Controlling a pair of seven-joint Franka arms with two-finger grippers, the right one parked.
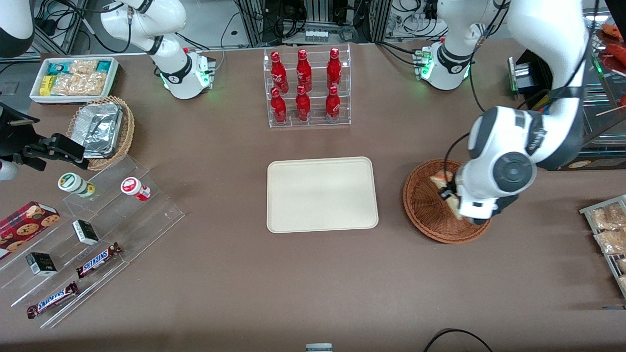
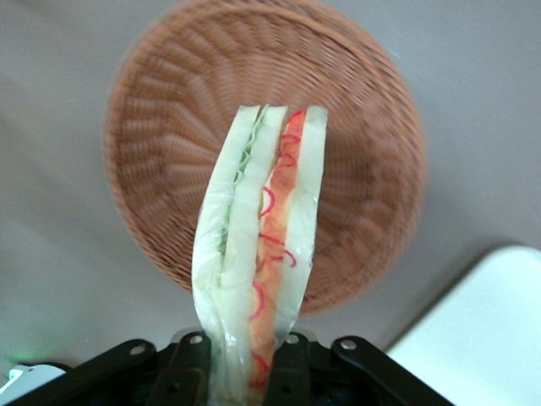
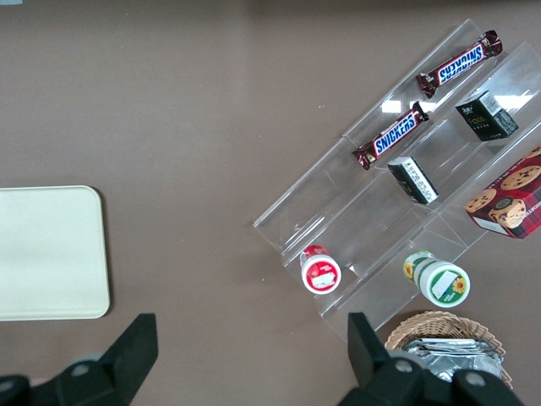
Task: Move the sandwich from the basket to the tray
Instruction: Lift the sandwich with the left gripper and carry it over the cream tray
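Observation:
My left gripper (image 2: 238,372) is shut on the sandwich (image 2: 262,245), a wrapped wedge of pale bread with red, orange and green filling, and holds it in the air above the reddish-brown wicker basket (image 2: 169,144). In the front view the gripper (image 1: 452,200) hangs over the basket (image 1: 425,205) with the sandwich (image 1: 441,181) partly hidden by the wrist. The cream-beige tray (image 1: 322,194) lies flat beside the basket, toward the parked arm's end; a corner of it shows in the left wrist view (image 2: 486,338).
A clear rack of red bottles (image 1: 306,88) stands farther from the front camera than the tray. A tan wicker basket with foil containers (image 1: 101,129), a white snack bin (image 1: 73,78) and acrylic steps with snacks (image 1: 88,234) lie toward the parked arm's end. Packets (image 1: 609,230) sit at the working arm's end.

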